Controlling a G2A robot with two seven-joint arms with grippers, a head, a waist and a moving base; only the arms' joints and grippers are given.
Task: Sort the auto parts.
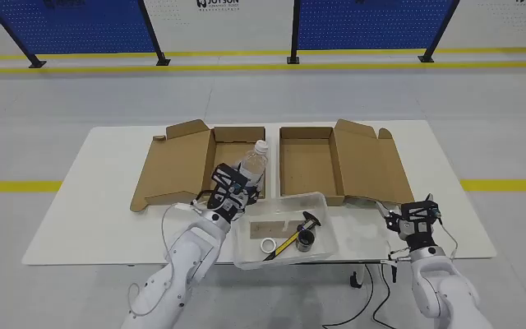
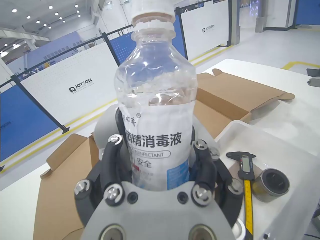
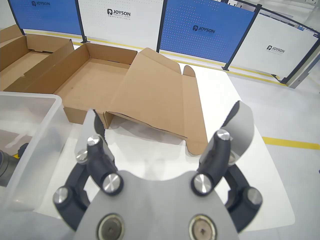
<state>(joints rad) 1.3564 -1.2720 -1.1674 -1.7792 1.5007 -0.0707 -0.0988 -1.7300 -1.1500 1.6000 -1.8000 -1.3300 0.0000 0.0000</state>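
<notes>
Where yellow tape (image 1: pixel 25 186) lines floor, wht table (image 1: pixel 99 197), blue partitions (image 1: pixel 82 25) bkgd.

The bottle (image 2: pixel 155 96) is clear glossy plastic; the boxes (image 1: pixel 308 164), matt cardboard.

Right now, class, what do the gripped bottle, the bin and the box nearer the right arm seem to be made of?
The bottle looks like clear glossy plastic: see-through, white cap. The bin, frosted translucent plastic: contents show dimly. The box, matte brown cardboard: creased flaps.

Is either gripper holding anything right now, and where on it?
Left gripper grips the bottle around its lower body, at the label. Right gripper is open, empty.
</notes>
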